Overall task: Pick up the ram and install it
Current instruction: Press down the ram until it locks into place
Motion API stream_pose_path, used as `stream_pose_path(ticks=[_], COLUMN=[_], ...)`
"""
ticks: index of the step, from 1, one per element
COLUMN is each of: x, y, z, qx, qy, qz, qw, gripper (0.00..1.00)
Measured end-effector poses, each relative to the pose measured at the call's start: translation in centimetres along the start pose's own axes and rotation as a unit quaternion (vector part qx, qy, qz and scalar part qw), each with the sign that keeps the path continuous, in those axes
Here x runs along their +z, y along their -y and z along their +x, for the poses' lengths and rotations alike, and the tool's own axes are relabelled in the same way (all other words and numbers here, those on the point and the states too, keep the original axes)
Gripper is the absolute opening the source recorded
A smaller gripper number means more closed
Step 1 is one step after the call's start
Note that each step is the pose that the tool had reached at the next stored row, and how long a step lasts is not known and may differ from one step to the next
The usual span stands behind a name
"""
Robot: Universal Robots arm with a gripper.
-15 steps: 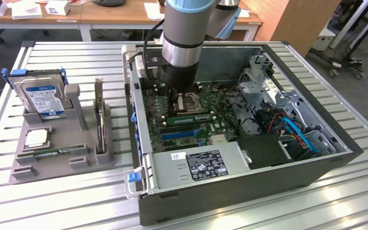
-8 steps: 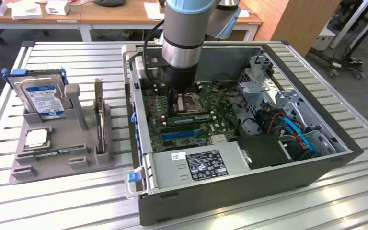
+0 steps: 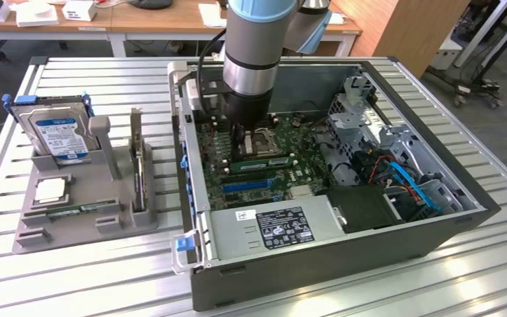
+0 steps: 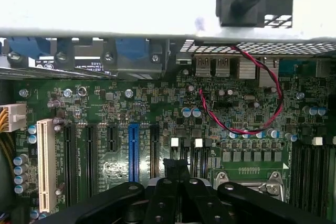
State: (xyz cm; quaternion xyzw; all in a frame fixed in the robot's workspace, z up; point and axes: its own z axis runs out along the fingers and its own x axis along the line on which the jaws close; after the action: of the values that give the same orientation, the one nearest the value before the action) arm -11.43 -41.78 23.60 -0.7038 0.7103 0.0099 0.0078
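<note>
Exterior view has my gripper (image 3: 245, 149) inside the computer case (image 3: 324, 264), jaws fully closed, tips just beside the CPU socket (image 3: 265, 140). The ram (image 3: 268, 161) lies along a slot beside that socket, right by the tips. I cannot tell whether they pinch it.

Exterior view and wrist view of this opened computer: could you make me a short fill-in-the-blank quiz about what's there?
1. The gripper, jaws ____, hangs over the motherboard inside the computer case.
2. The hard drive stands in the gray holder on the exterior view's ____.
3. One long motherboard slot, flanked by black ones, is coloured ____.
Missing words: shut, left, blue.
</note>
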Motion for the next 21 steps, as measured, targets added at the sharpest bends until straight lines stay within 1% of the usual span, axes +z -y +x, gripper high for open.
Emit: stream_pose_path(ticks=[7, 21], x=[0.48, 0.76], y=[0.00, 0.00], z=[0.02, 0.02], qx=[0.000, 0.000], qy=[-0.0001, 0.0000], qz=[-0.0001, -0.0001], qw=[1.0000, 1.0000], gripper=[0.09, 0.09])
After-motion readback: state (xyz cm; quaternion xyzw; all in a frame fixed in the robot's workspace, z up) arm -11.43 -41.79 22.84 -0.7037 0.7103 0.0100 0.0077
